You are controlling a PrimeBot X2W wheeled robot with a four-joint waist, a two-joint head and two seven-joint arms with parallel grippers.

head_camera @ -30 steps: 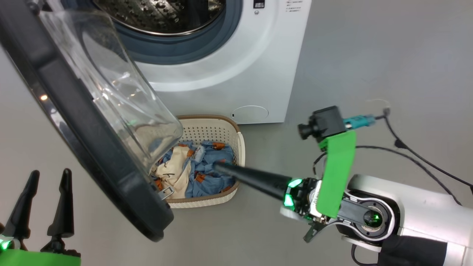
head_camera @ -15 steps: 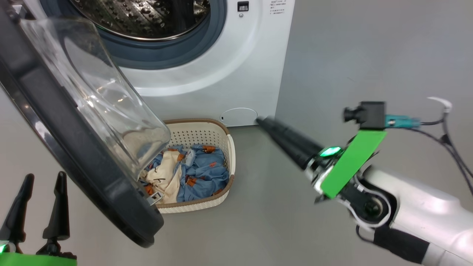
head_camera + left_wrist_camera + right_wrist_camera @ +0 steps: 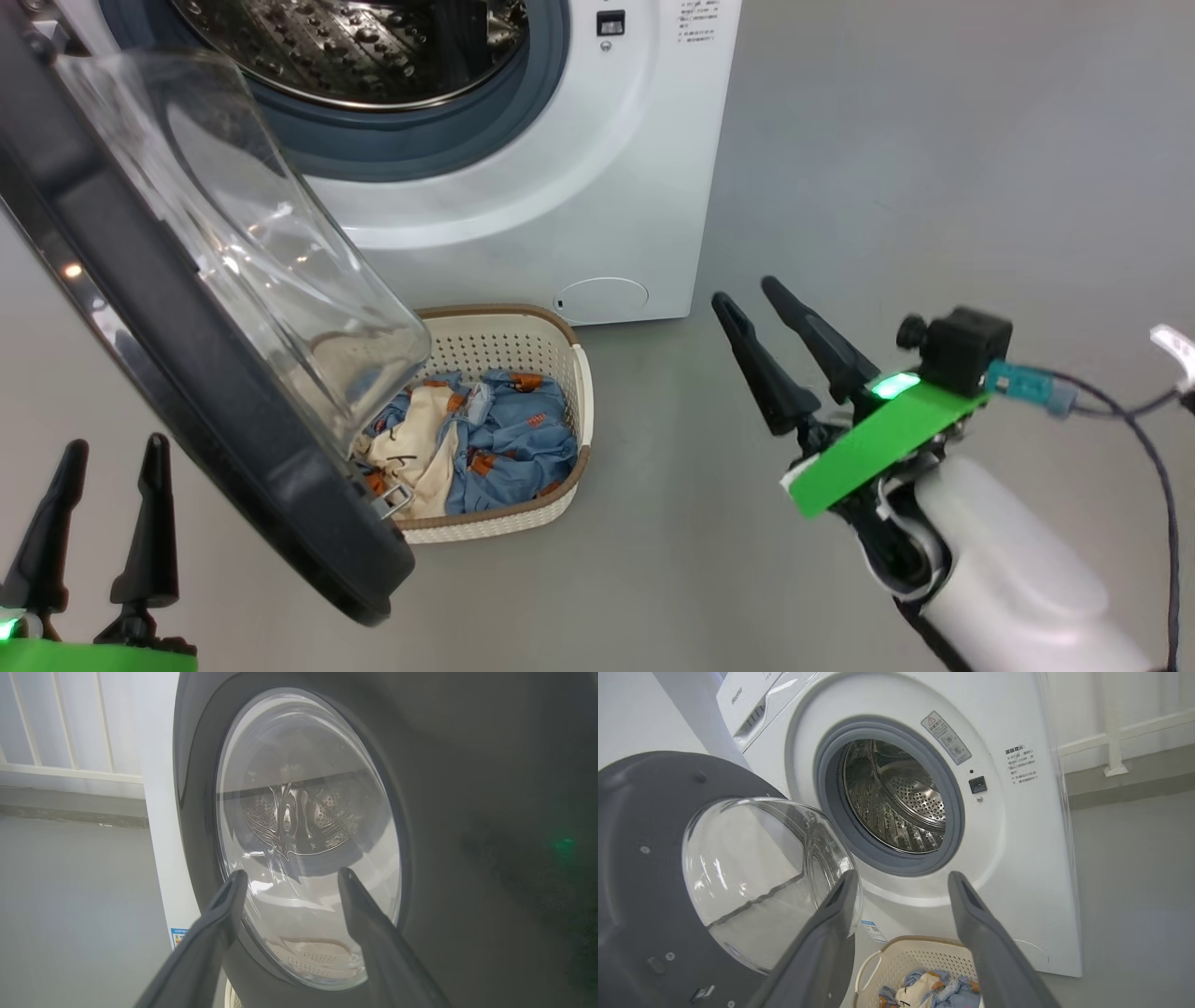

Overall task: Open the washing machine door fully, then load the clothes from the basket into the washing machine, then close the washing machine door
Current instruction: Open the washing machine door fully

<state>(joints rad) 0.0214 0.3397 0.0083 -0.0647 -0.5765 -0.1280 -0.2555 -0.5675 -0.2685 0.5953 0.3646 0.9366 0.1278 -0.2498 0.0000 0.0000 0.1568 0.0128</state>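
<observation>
While the clothes [image 3: 518,439] are lying in the basket [image 3: 504,345] near the washing machine [image 3: 579,187], the left tool [image 3: 116,443] and right tool [image 3: 744,289] are gaping wide, empty. Soft and light, they are likely wanting a pinch on a thick blue fold.

Setting: laundry test area, lab-like rather than domestic. Evidence: white washing machine [image 3: 607,187] free-standing on plain grey floor [image 3: 934,168], clothes basket [image 3: 504,313] on floor at its foot, white railing [image 3: 1109,728] against pale wall behind
</observation>
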